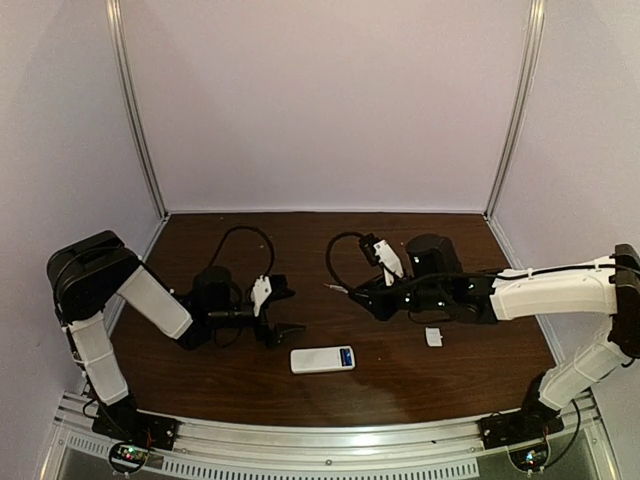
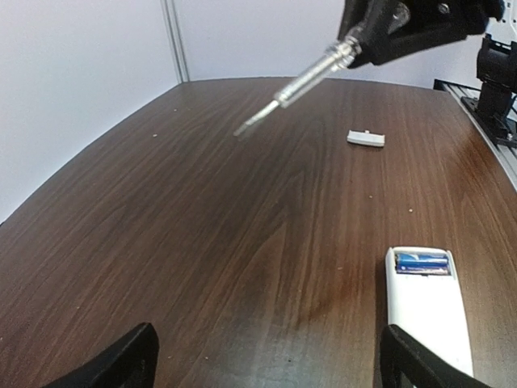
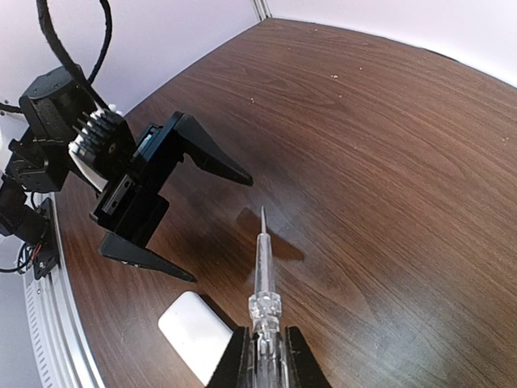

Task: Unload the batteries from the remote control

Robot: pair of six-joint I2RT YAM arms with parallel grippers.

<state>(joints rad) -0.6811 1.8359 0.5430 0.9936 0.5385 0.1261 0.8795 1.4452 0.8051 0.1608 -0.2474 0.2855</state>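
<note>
- Top external view showed the slim white rounded plastic remote control (image 1: pixel 322 359) lying flat on the dark brown wood-grain surface (image 1: pixel 420 395), toward the near edge and between the two arms.
- It lay just beside the black left fingers (image 1: pixel 287 329), on their near side, with a thin strip of surface between them.
- From the left wrist, the remote control (image 2: pixel 428 315) sat at the right, next to one fingertip and not in the gap between the left fingers (image 2: pixel 121 360).
- Its compartment stood open at the far end, and the blue and dark batteries (image 2: pixel 422 263) sat inside it.
- Those left fingers were spread wide, holding nothing and touching nothing.
- The black right fingers (image 3: pixel 300 365) were pinched narrow on the handle of a thin screwdriver (image 3: pixel 262 267) with a clear handle and a silvery shaft.
- The screwdriver's tip pointed toward the left fingers (image 3: pixel 206 158), apart from them, and appeared clear of the surface.
- From the right wrist, only a white corner of the remote control (image 3: pixel 194 331) showed, to the left of the handle and apart from the tip.
- A small white squarish cover piece (image 1: pixel 434 337) lay on the surface under the right arm, well apart from the remote control.
</note>
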